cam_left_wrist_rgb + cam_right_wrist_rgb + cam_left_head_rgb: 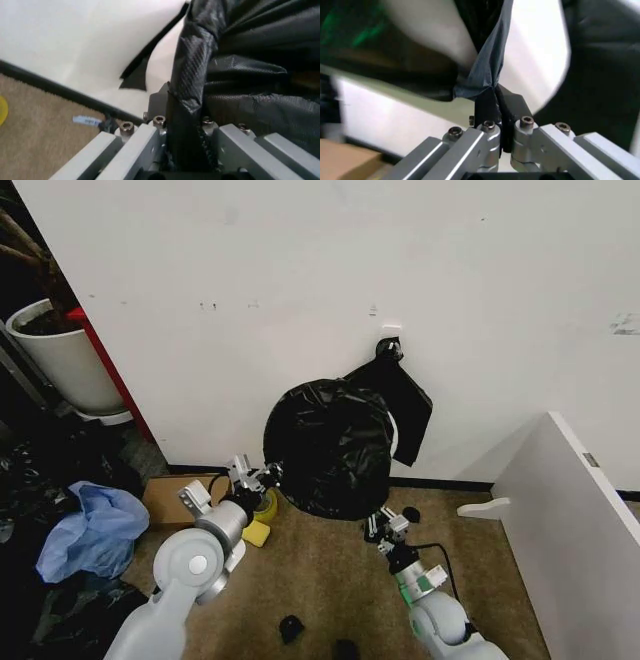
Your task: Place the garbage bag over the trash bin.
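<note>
Garbage bag: draped over the bin against the wall, 12 o'clock.
Left gripper: jaws pinched on the bag's 9 o'clock edge.
Right gripper: jaws clamped on a fold, 5 o'clock.
Surroundings: matte black bag hung behind; yellow item on floor.

The left gripper rises from the bottom centre of the frame, its grey metal fingers clamped on a fold of the garbage bag. The glossy, crinkled black plastic fills the right half of the frame. A white wall takes up the upper left, with a black baseboard crossing diagonally below it and brown carpet at lower left. A small blue-and-white scrap lies by the baseboard.
</note>
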Tool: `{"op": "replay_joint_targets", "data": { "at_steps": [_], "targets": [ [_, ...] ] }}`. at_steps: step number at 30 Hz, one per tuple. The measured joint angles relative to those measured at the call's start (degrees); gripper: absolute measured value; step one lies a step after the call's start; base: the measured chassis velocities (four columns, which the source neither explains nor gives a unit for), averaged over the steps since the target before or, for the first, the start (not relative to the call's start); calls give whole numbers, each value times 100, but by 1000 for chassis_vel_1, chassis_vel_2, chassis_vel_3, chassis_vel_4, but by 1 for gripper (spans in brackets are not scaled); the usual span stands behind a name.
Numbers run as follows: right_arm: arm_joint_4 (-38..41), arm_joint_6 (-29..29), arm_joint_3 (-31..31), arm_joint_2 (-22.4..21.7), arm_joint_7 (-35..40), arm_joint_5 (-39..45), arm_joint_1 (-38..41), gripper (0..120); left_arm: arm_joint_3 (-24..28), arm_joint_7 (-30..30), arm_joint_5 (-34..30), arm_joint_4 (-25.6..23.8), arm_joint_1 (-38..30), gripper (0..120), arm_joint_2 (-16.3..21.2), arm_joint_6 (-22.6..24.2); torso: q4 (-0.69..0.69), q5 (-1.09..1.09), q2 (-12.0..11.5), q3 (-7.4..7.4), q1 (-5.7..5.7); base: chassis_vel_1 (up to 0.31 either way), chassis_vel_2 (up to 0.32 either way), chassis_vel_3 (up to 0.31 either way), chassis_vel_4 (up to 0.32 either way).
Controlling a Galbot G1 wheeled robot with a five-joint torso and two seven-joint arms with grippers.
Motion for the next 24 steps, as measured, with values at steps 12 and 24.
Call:
{"op": "replay_joint_targets", "data": {
  "at_steps": [12, 24],
  "targets": [
    [492, -116, 89, -302, 517, -271, -419, 11, 6, -49, -8, 55, -127, 1, 95, 26, -2, 1, 0, 0, 0, 0, 0, 0, 0],
    [2210, -3383, -115, -906, 3142, 300, -1137, 56, 48, -51, 183, 164, -121, 1, 78, -11, -1, 1, 1, 0, -1, 0, 0, 0, 0]
  ]
}}
